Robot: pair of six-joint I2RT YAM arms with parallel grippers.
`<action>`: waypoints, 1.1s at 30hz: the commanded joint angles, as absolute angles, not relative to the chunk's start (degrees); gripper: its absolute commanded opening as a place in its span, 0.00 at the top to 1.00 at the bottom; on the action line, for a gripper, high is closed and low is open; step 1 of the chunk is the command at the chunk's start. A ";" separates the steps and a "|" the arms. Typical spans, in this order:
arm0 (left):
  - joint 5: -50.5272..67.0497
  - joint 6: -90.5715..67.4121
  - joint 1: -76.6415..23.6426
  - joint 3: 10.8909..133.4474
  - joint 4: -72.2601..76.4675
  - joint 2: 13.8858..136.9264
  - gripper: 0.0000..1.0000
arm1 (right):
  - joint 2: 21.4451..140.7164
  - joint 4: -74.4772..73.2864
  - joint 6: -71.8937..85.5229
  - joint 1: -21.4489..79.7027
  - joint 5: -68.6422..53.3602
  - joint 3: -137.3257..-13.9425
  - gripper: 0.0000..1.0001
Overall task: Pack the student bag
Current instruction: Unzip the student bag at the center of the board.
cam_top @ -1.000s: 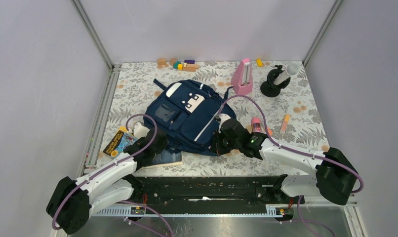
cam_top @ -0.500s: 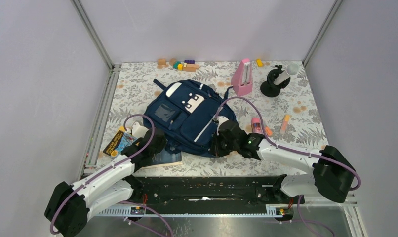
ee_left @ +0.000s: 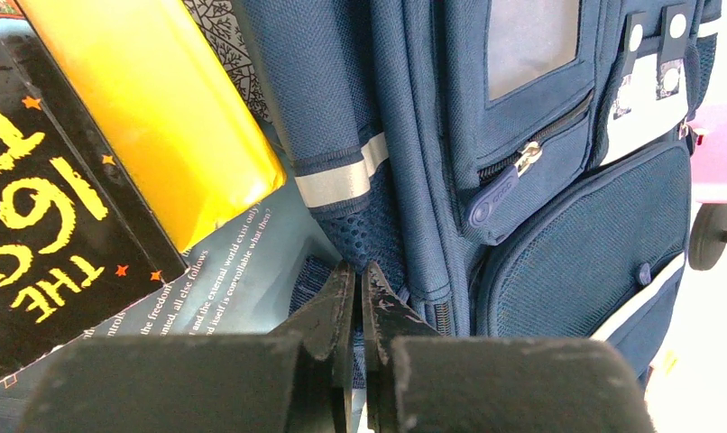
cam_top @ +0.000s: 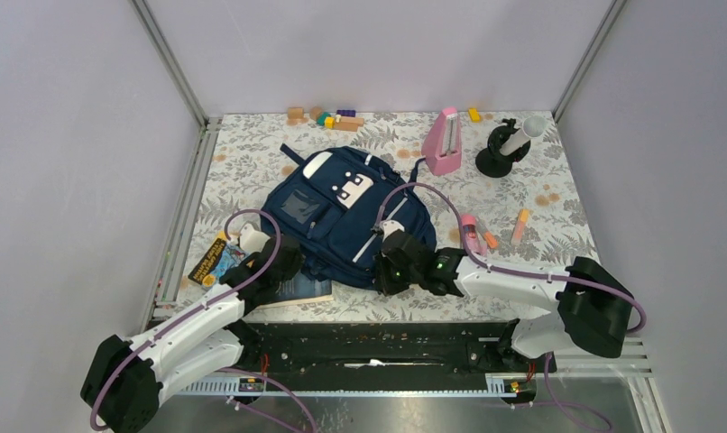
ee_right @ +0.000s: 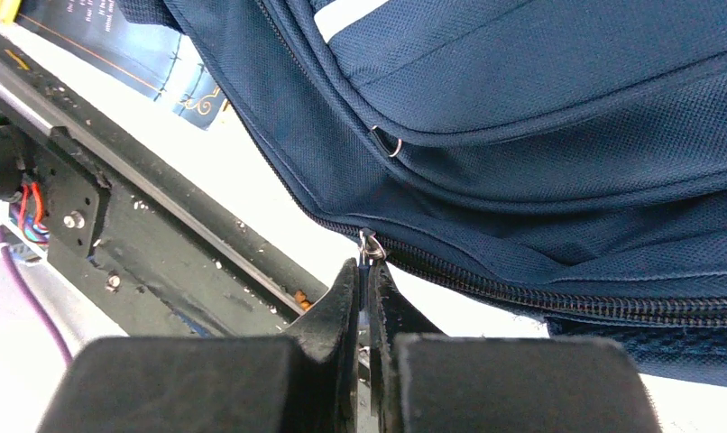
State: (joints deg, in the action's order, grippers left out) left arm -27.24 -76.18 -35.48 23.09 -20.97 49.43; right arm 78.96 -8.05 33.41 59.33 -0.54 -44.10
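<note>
**Zip first, then pack: both arms on the bag's near edge**

The bag (cam_top: 346, 212) lies flat mid-table (cam_top: 558, 225), front pocket up. Our right gripper (ee_right: 367, 271) has its fingers pinching the zipper pull (ee_right: 369, 245) on the near side. That's the grip we need to drag the main zip open before anything goes in. Our left gripper (ee_left: 358, 289) sits at the bag's near-left corner, fingers pressed together right at the fabric. We reckon it's there to anchor the bag so it doesn't slide along with the zip, but we can't tell if any cloth is actually caught. The books (ee_left: 62, 225) sit just left of the bag, handy for loading.
</note>
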 commanded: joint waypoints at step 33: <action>-29.24 -77.83 -35.68 25.80 -21.62 46.75 1.00 | 91.34 -10.08 40.15 73.90 12.91 -56.18 1.00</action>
State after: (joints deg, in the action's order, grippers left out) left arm -27.90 -77.03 -35.51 23.14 -23.49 48.10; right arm 88.40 -11.53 39.55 71.92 12.95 -50.63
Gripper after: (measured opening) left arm 0.010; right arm 0.027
